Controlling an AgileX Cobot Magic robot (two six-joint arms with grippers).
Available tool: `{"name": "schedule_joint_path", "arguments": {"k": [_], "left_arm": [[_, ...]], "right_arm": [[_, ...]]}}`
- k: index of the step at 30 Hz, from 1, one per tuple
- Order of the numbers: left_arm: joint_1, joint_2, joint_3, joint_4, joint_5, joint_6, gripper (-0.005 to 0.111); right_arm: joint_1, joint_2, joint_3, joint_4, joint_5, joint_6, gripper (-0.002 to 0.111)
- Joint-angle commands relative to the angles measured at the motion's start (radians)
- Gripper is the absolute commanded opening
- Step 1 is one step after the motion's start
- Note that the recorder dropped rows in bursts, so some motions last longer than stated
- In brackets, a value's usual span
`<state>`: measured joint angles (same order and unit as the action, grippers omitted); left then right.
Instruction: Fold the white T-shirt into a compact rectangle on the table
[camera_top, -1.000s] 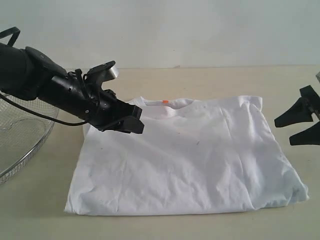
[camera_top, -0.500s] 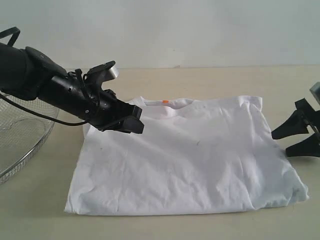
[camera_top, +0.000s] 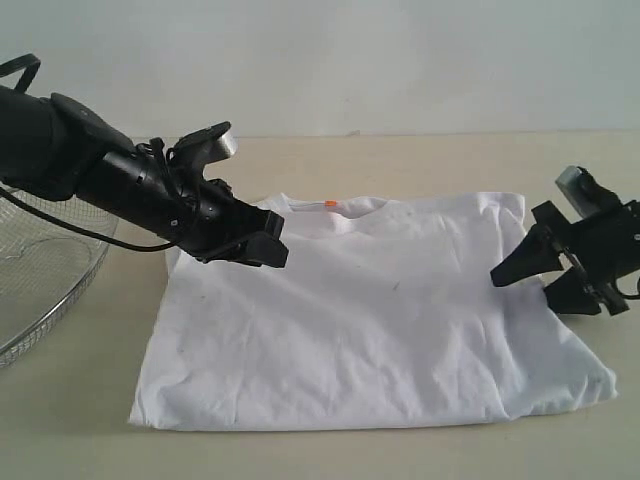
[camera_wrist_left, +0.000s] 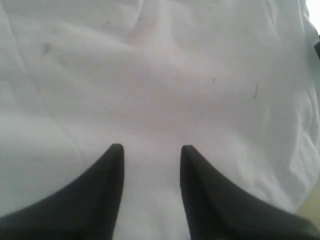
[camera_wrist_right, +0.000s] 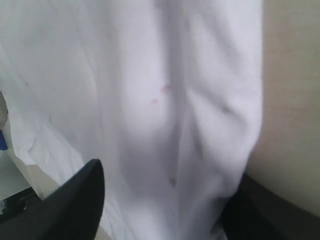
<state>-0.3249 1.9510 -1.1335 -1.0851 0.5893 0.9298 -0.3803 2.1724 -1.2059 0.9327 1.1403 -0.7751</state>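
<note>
I'm on the left gripper (camera_top: 268, 245) first: its two black fingers stand partly apart, a moderate gap, with nothing between them. Through the left wrist camera that left gripper (camera_wrist_left: 151, 148) looks down at a slant onto the white short-sleeved cotton T-shirt (camera_wrist_left: 165, 75), which fills nearly everything ahead of and beneath the fingertips (camera_wrist_left: 116, 150). The cloth there has soft creases, a few dark specks and a faint pinkish tint. The tips hang above the fabric, not touching it.

From the exterior camera, the T-shirt (camera_top: 380, 320) lies spread flat on the broad matte beige table (camera_top: 420, 160), reaching from under the left gripper all the way across to the right gripper (camera_top: 525, 290). The small orange collar tag (camera_top: 330, 203) sits near the left gripper's tips, on the side facing the right gripper. Behind the left arm, away from the shirt, I see the rim of a round steel wire-mesh basket (camera_top: 50, 290).

Over to the right gripper (camera_wrist_right: 167, 172): jaws spread wide, gripping nothing. It sits at the shirt's side edge, and in the right wrist camera the rumpled edge of the T-shirt (camera_wrist_right: 150, 100) runs between the two dark fingers (camera_wrist_right: 80, 195), bare table (camera_wrist_right: 295, 100) showing just beyond the outer one.
</note>
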Motion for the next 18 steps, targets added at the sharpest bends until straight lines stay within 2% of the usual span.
{"name": "schedule_joint_path", "arguments": {"k": [1, 2, 3, 4, 5, 6, 14, 18], "left_arm": [[-0.005, -0.002, -0.008, 0.005, 0.010, 0.006, 0.036], [-0.005, -0.002, -0.008, 0.005, 0.010, 0.006, 0.036], [-0.005, -0.002, -0.008, 0.005, 0.010, 0.006, 0.036], [-0.005, -0.002, -0.008, 0.005, 0.010, 0.006, 0.036], [-0.005, -0.002, -0.008, 0.005, 0.010, 0.006, 0.036], [-0.005, -0.002, -0.008, 0.005, 0.010, 0.006, 0.036], [-0.005, -0.002, -0.008, 0.005, 0.012, 0.006, 0.036], [-0.005, -0.002, -0.008, 0.005, 0.012, 0.006, 0.036]], "right_arm": [[0.004, 0.024, 0.008, -0.064, -0.077, 0.010, 0.049], [0.004, 0.024, 0.008, -0.064, -0.075, 0.010, 0.037], [0.004, 0.024, 0.008, -0.064, -0.073, 0.010, 0.028], [0.004, 0.024, 0.008, -0.064, -0.073, 0.012, 0.012], [0.004, 0.024, 0.008, -0.056, -0.075, 0.014, 0.003], [0.004, 0.024, 0.008, -0.032, -0.075, 0.023, 0.000], [0.005, -0.070, 0.008, 0.085, 0.001, 0.008, 0.000], [0.040, -0.100, 0.008, 0.101, 0.021, 0.006, 0.000]]}}
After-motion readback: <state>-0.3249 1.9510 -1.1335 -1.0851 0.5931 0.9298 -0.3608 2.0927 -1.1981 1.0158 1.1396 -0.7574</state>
